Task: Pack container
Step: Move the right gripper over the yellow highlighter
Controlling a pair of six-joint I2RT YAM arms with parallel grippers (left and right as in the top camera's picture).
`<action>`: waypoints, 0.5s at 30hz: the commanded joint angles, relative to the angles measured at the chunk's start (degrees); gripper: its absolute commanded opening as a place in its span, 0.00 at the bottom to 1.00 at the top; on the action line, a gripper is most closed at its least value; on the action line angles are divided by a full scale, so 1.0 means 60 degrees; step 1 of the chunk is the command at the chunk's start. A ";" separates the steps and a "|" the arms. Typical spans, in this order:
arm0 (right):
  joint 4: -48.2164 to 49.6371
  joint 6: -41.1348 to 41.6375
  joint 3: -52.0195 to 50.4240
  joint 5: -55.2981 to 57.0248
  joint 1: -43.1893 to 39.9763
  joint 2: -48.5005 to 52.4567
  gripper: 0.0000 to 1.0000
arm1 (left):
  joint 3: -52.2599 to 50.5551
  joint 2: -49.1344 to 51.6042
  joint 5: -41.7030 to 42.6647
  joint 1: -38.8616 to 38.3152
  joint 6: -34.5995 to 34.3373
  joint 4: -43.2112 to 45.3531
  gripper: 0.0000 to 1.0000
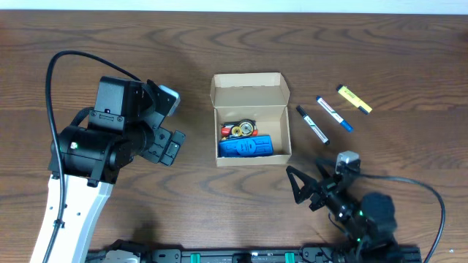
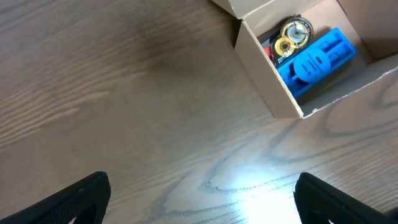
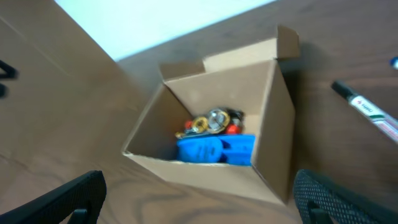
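**Dark wood table (image 1: 88, 44): lidded box set between two spread grippers**

The left gripper (image 1: 174, 123) is seen with its fingers (image 2: 81, 199) spread wide, one at each lower corner of the left wrist view, and only bare wood is framed between them. It is held above the table to the left of the container (image 1: 247, 89), apart from it. The right gripper (image 1: 307, 183) is likewise spread wide, its dark fingers (image 3: 336, 199) parted across the bottom of the right wrist view. It is placed near the container's front right corner without touching it.

The container is found at the middle of the table, upright, with its flap lid raised at the far side. A blue plastic piece (image 1: 247, 147) is laid inside along the near wall, and round gold-coloured parts (image 1: 240, 130) with some red are packed just behind it.

To the right of the container, three pens are laid on the wood, roughly parallel: a black-capped marker (image 1: 312, 124) closest, then a blue-capped marker (image 1: 334, 113), then a yellow highlighter (image 1: 354, 99) farthest out.
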 commanded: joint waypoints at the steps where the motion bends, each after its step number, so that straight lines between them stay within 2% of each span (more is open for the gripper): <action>1: -0.0157 -0.1355 0.1308 0.0113 -0.0353 0.1468 0.99 | 0.0091 -0.0055 -0.0036 0.0033 0.0106 -0.0033 0.95; 10: -0.0248 -0.3883 0.4972 0.0222 -0.2310 0.6951 0.99 | 0.0091 -0.0055 -0.0033 0.0033 0.0106 -0.0033 0.95; 15: -0.0780 -0.5249 0.6914 0.0240 -0.3326 0.9431 0.99 | 0.0091 -0.0055 -0.0036 0.0033 0.0106 -0.0033 0.95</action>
